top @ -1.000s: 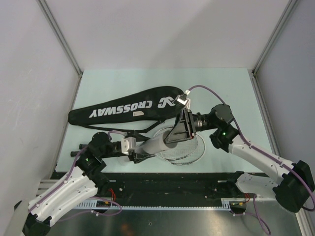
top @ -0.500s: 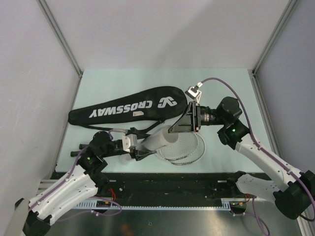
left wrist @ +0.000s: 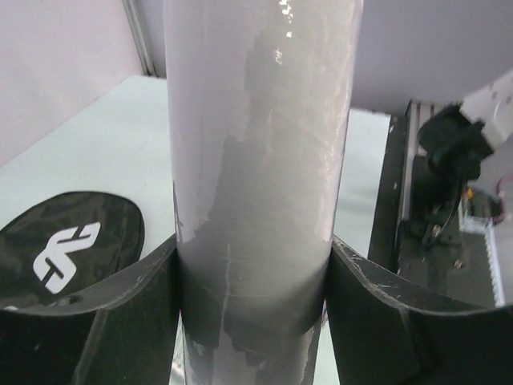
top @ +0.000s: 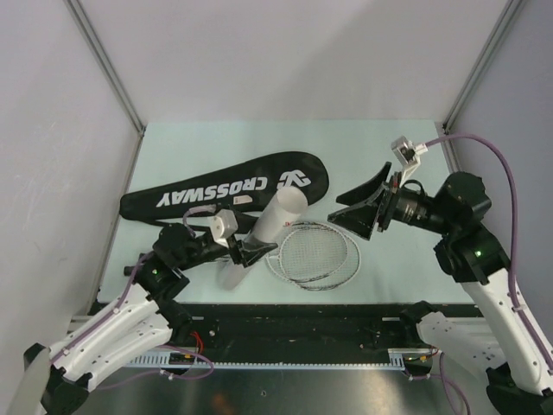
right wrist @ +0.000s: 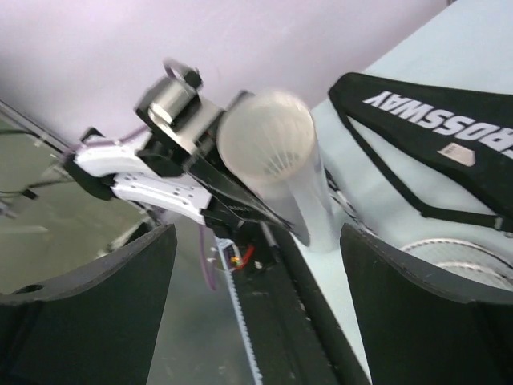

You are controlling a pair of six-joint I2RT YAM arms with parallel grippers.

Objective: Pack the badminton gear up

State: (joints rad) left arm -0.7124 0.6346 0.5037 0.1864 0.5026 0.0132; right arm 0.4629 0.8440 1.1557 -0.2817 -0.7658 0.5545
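My left gripper is shut on the white tube, gripping its lower part and holding it slanted with the open end up and to the right. In the left wrist view the tube fills the gap between the two black fingers. My right gripper hangs open and empty to the right of the tube's mouth, where white feather lines show faintly. Two racket heads lie overlapped on the table. The black CROSSWAY bag lies behind them.
The bag's strap trails toward the racket heads. Grey walls close in the table on the left, back and right. A black rail runs along the near edge by the arm bases.
My right gripper has pulled back to the right, away from the tube's mouth, and opened wide. The left gripper has swung the tube more upright, still holding it.
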